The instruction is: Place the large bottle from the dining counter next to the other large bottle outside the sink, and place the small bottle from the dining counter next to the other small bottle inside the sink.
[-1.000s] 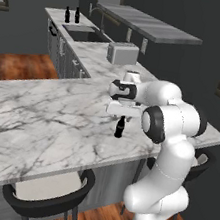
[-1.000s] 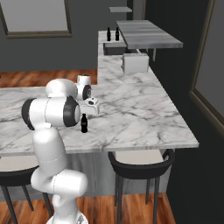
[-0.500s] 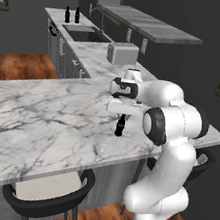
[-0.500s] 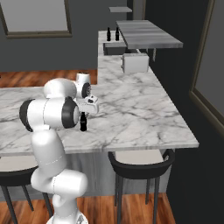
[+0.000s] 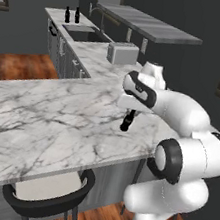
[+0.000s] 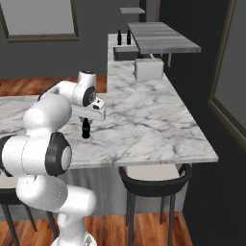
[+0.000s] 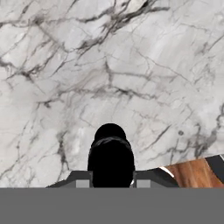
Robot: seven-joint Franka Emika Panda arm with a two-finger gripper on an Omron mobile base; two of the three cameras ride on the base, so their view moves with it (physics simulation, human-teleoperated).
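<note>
The gripper (image 5: pixel 129 113) holds the small black bottle (image 5: pixel 127 121), its fingers set at either side of the neck.

The small black bottle hangs tilted in the gripper above the dining counter (image 5: pixel 40 115), near the corner where the slab turns toward the sink run.

If the fingers grip high on a smooth neck, the bottle could swing or slip on the long carry.

The hand view looks straight down on the bottle cap (image 7: pixel 110 133), a black disc at 6 o'clock with bare marble above and beside it, so the centring looks good; it gives no height.

The two base views give that. They also show the sink (image 5: pixel 84 34) far off at 11 o'clock and two tall black bottles (image 6: pixel 123 37) on the counter behind it, at 12 o'clock in the right base view.
</note>
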